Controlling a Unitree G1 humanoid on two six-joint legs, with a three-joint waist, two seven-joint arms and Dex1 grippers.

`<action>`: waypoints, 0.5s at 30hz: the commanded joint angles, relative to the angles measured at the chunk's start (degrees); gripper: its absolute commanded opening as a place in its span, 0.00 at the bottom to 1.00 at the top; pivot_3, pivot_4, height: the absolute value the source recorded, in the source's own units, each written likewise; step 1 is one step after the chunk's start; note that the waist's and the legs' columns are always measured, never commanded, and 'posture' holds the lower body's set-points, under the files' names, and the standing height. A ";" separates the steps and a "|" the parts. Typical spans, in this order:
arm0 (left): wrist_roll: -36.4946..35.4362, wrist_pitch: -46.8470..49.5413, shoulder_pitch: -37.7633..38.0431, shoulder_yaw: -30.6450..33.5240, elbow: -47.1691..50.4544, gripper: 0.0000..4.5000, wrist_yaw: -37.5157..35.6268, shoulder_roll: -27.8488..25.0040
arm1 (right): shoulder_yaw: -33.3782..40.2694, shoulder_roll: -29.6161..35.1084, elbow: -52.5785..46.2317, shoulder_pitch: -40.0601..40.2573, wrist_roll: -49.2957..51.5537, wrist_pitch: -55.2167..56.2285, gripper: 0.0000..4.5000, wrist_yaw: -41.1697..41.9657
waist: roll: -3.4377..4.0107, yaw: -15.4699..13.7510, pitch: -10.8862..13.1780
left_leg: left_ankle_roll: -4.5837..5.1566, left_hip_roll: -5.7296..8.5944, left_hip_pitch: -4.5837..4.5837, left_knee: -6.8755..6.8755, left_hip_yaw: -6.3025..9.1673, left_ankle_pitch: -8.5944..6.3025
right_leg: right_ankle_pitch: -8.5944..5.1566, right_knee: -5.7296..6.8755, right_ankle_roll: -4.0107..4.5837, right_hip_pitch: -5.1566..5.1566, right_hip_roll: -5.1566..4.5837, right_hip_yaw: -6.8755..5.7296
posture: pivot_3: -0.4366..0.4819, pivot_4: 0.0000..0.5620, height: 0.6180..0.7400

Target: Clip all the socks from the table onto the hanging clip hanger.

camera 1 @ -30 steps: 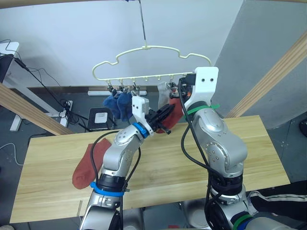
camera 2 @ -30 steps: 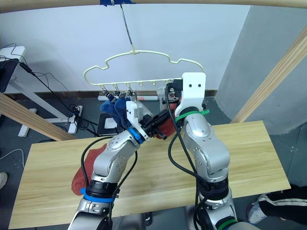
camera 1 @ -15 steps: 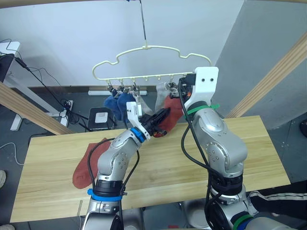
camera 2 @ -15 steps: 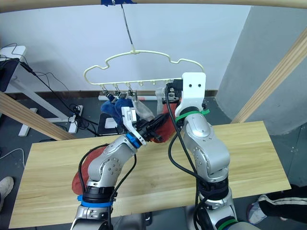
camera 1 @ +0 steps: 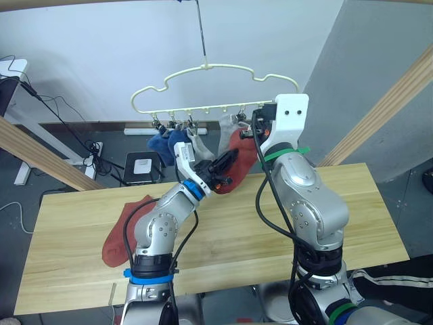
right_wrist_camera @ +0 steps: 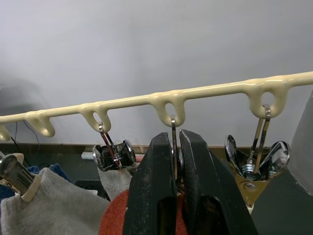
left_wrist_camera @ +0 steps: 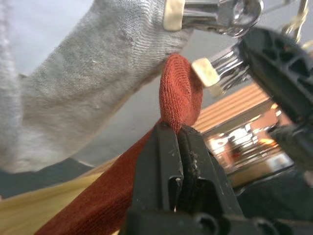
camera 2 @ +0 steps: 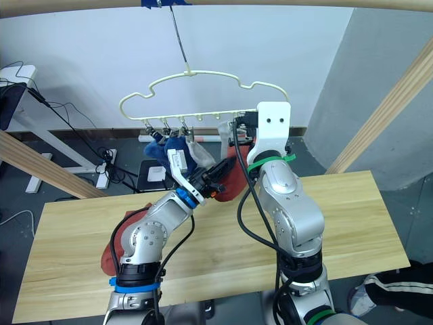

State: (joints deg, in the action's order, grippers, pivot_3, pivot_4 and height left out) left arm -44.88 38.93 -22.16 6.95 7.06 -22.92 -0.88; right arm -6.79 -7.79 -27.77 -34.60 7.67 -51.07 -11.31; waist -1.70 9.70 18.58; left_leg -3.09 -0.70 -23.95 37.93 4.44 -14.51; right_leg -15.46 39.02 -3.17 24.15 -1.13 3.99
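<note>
The pale yellow clip hanger (camera 1: 215, 66) hangs by its hook over the table (camera 1: 223, 237). Two blue socks (camera 1: 162, 143) and two light grey socks (camera 1: 200, 143) hang from its clips. My left gripper (camera 1: 229, 161) is shut on a rust-red sock (camera 1: 238, 150) and holds its top edge (left_wrist_camera: 180, 93) right beside an open clip pad (left_wrist_camera: 209, 73). My right gripper (right_wrist_camera: 172, 137) is shut on that clip (right_wrist_camera: 172, 125), with the red fabric just below it. A second rust-red sock (camera 1: 122, 233) lies flat on the table's left part.
Slanted wooden posts stand at the left (camera 1: 40, 152) and the right (camera 1: 385, 108), and a round rail (camera 2: 270, 3) runs overhead. Cables and a white box (camera 1: 143, 166) lie on the floor behind the table.
My left gripper has moved the rust-red sock a little sideways, bringing its edge closer to the clip under the right gripper. The right arm has stayed in place.
</note>
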 commanded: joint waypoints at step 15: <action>-5.51 2.19 -1.02 0.33 4.16 0.00 2.38 0.17 | 0.19 -2.89 -3.10 -1.03 0.51 2.36 0.30 -0.56 | 0.00 -0.04 0.00 | 0.00 0.02 0.00 -0.01 -0.01 0.00 | 0.00 -0.01 0.00 0.00 0.02 0.00 | 0.18 0.52 1.00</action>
State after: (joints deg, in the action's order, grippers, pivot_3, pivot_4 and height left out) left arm -49.41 41.68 -22.96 7.22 9.02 -20.55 -0.84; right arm -6.70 -7.81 -27.77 -34.60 7.87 -50.27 -11.59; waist -1.70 9.66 18.58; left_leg -3.10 -0.69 -23.95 37.92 4.43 -14.51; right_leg -15.46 39.01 -3.17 24.16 -1.11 4.00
